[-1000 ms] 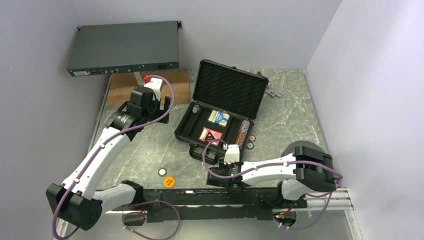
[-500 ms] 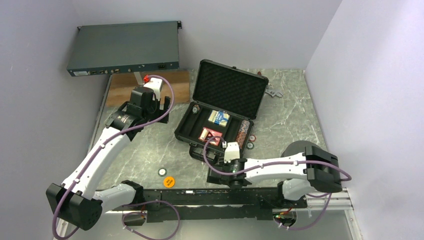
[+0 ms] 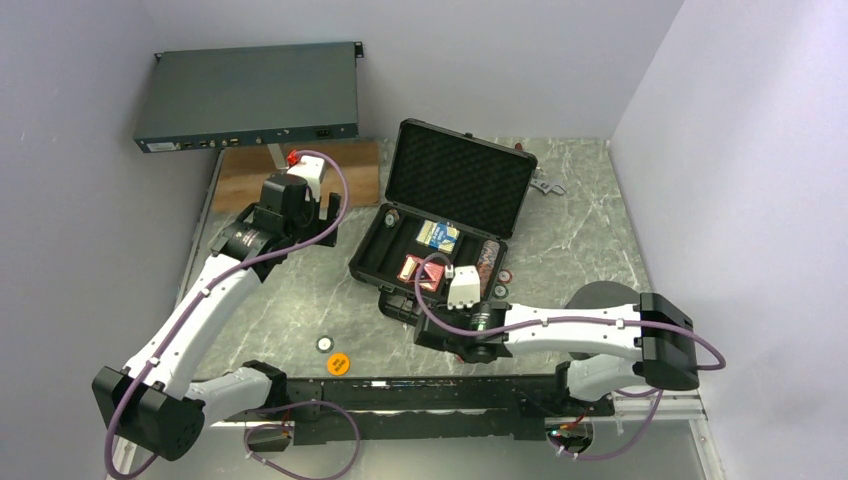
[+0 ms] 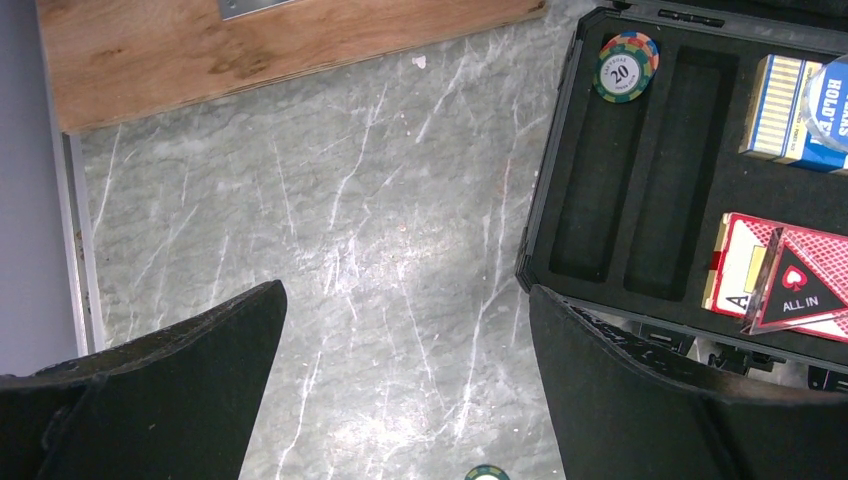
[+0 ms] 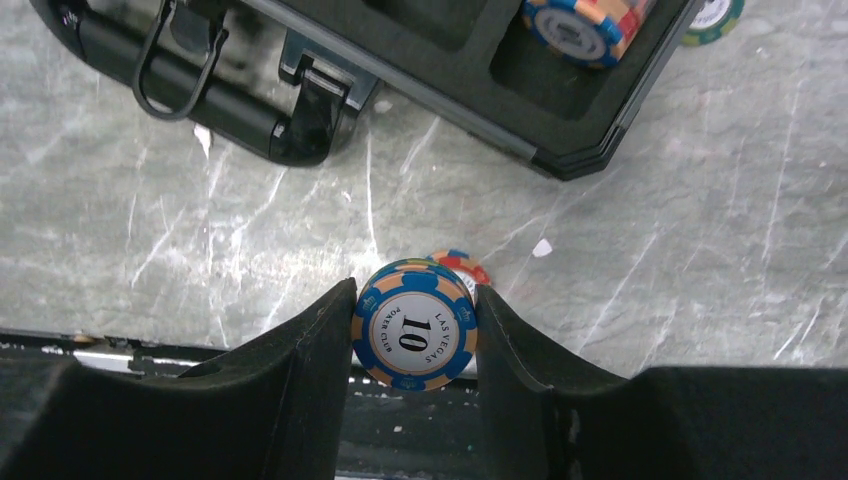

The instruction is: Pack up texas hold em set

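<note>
The right gripper (image 5: 415, 295) has its fingers partly closed on a blue poker chip marked 10 (image 5: 412, 340). It pinches the chip by the edges at the lower middle of the right wrist view, above the marble table (image 5: 150, 230) and short of the open black case (image 3: 458, 178) at the centre of the overhead view. The step looks like carrying this chip to the chip row (image 5: 585, 25) in the slot at the case's right side. Done well, the arm lifts clear of the case wall, turns the chip's face to match the row, lowers into the slot and only then releases; a tilted drop could let it roll. The left gripper (image 4: 405, 292) hangs spread wide and empty over bare table beside the case's left edge.
</note>
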Controlling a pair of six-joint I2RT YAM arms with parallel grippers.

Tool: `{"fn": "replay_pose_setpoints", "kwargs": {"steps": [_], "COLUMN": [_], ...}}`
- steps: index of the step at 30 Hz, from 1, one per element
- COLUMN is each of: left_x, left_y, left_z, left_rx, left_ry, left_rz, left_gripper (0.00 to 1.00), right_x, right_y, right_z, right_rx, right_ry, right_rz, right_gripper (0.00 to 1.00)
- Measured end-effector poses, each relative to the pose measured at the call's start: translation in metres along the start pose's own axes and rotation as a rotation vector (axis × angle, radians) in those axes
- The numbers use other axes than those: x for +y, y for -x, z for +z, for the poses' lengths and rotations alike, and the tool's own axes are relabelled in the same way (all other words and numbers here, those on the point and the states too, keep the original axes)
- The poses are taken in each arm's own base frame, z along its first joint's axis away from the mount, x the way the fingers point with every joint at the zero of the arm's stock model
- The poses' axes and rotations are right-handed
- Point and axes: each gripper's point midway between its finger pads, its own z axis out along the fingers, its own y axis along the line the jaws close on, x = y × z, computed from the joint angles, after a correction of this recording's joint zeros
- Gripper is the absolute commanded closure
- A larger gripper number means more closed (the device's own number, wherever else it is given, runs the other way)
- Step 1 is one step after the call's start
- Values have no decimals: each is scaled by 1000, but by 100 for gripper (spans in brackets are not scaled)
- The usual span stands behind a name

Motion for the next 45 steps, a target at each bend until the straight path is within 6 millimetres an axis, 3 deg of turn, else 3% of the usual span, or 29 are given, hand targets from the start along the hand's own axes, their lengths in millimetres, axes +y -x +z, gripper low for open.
{"fn": "replay_pose_setpoints", "kwargs": {"steps": [14,24,36,45], "left_x": [2,2,-3,-3], "left_y": [-5,-4,-4,-5], "left_z": [2,0,0,1], "left_rx": [10,5,7,11], "left_ry": [7,7,-18,-18], "left_rz": [12,10,10,11], "left_gripper": [0,0,0,0], "right_x": [-14,-34,-54,-66], "right_y": [70,115,149,157], "right_z": [24,67,104,134], "right_rx": [-31,-19,-9,24], "right_ry": [-11,-73,-109,-126], "right_rz": [39,45,58,62], "right_gripper": [100,100,100,100]}}
